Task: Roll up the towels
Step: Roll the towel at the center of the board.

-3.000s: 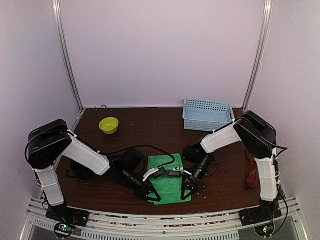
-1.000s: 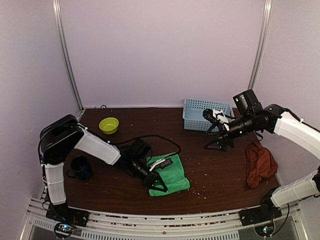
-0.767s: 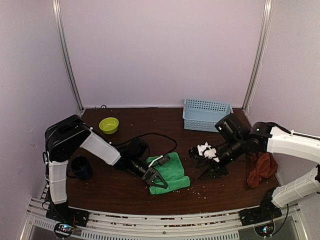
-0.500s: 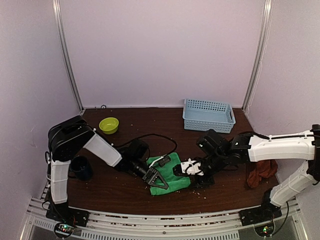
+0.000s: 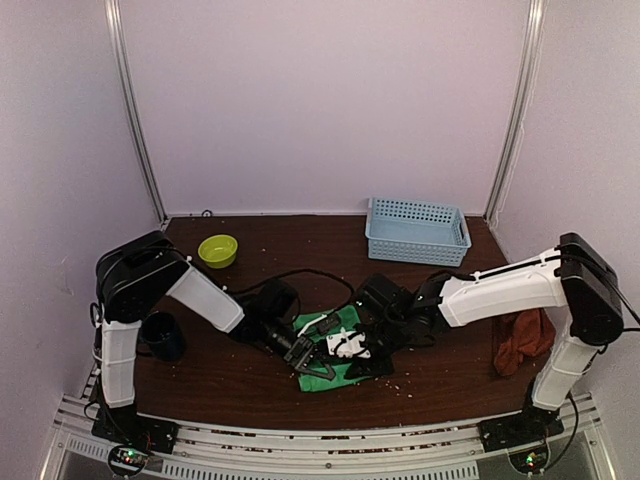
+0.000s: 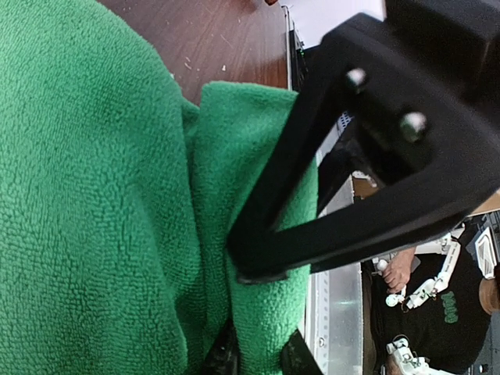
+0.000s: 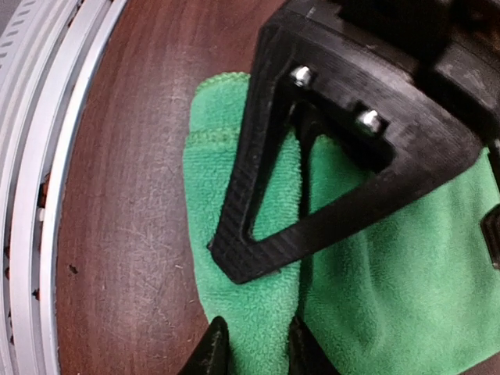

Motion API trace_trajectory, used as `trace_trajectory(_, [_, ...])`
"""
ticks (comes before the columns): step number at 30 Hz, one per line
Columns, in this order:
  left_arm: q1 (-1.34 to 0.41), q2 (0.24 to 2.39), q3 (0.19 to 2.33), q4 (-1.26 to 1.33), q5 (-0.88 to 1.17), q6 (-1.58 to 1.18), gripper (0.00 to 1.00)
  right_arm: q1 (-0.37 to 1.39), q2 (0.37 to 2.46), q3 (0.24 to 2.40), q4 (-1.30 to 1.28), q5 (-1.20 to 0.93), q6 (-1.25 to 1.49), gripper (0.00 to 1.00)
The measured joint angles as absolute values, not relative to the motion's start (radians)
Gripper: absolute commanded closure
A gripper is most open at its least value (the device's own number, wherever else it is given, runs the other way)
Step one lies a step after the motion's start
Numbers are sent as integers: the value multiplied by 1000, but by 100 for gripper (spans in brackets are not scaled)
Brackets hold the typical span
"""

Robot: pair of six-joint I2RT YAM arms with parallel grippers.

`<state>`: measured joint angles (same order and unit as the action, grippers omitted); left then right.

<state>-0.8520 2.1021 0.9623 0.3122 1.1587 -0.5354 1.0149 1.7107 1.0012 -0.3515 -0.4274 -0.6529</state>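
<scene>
A bright green towel lies folded near the table's front edge, between both grippers. My left gripper comes in from the left and is shut on a raised fold of this towel, the cloth pinched between its jaws. My right gripper reaches in from the right. Its jaws stand narrow on the green towel's near edge, with cloth between them. The rust-red towel lies crumpled at the far right, untouched.
A light-blue basket stands at the back right. A yellow-green bowl sits at the back left, and a dark mug by the left arm. A black cable loops behind the green towel. Metal rails line the near edge.
My right arm swung from near the basket down to the green towel, and its jaws narrowed onto the cloth. The left gripper kept its hold and hardly moved.
</scene>
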Motion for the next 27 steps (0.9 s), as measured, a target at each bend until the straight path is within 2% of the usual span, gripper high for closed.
trace_trajectory(1, [-852,2102,963,307,1158,-530,80,1015,1726,1010,-360,-434,-650,86])
trace_trajectory(5, [-848,2090,962,271,1140,-503,52,1012,1768,1056,-417,-476,-637,96])
trace_trajectory(7, [-842,2033,955,204,1089,-476,45,1008,1786,1090,-462,-508,-626,100])
trace_trajectory(10, [-816,1898,948,79,948,-415,38,991,1837,1161,-558,-579,-617,100])
trace_trajectory(16, [-767,1503,864,-29,600,-345,33,908,2028,1377,-786,-772,-597,100])
trace_trajectory(21, [-799,1202,728,-31,334,-264,31,805,2218,1569,-968,-955,-587,100])
trace_trajectory(24, [-869,1144,724,-50,216,-163,31,771,2292,1648,-1040,-1023,-550,100])
trace_trajectory(27, [-1003,1205,780,-97,76,-45,34,752,2341,1694,-1093,-1070,-522,100])
